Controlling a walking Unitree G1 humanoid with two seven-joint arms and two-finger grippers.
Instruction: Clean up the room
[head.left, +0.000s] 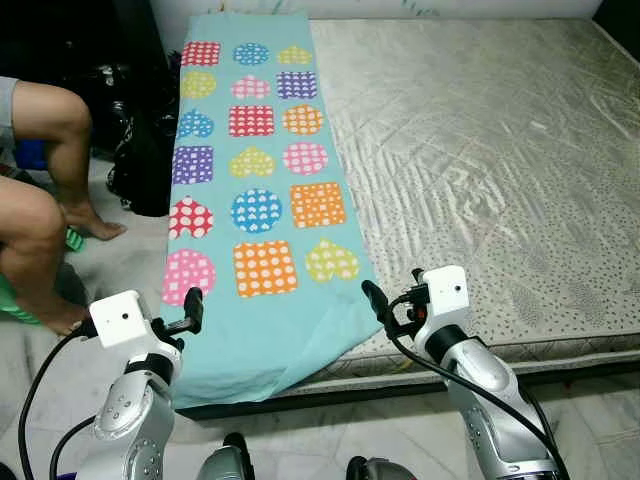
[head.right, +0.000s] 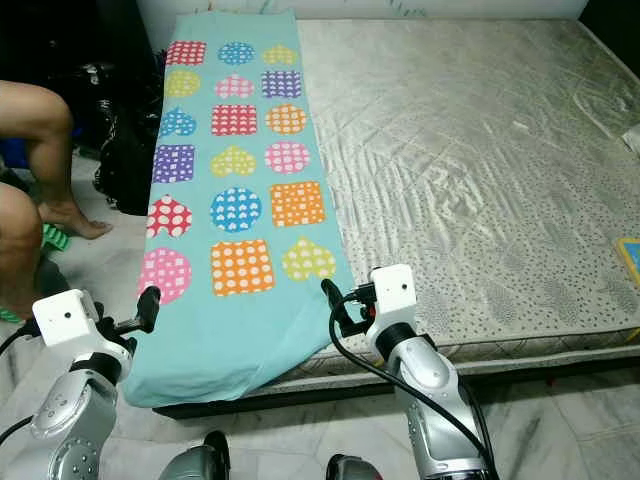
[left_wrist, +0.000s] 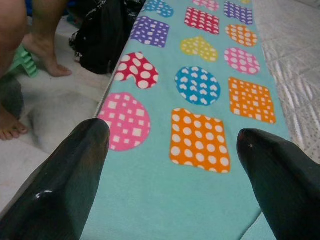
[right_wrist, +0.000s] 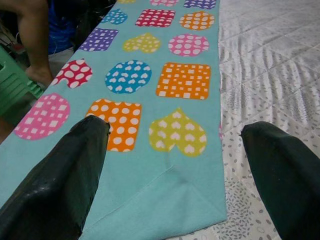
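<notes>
A turquoise blanket (head.left: 255, 190) printed with spotted hearts, circles and squares lies lengthwise along the left side of a beige quilted mattress (head.left: 500, 150). Its near end droops over the mattress's front edge, and the near right corner (right_wrist: 165, 200) looks folded over. My left gripper (left_wrist: 172, 137) hovers open well above the blanket's near left edge, by the pink circle (left_wrist: 125, 122). My right gripper (right_wrist: 175, 132) is open above the near right corner, close to the yellow-green heart (right_wrist: 177, 132). Neither holds anything.
A person sits at the left with bare legs (head.left: 50, 130) and feet on the floor beside the mattress. A black bag (head.left: 140, 160) leans against the mattress's left side, and a green plastic stool (right_wrist: 15, 85) stands near the person. Pale floor (head.left: 120, 260) lies in front.
</notes>
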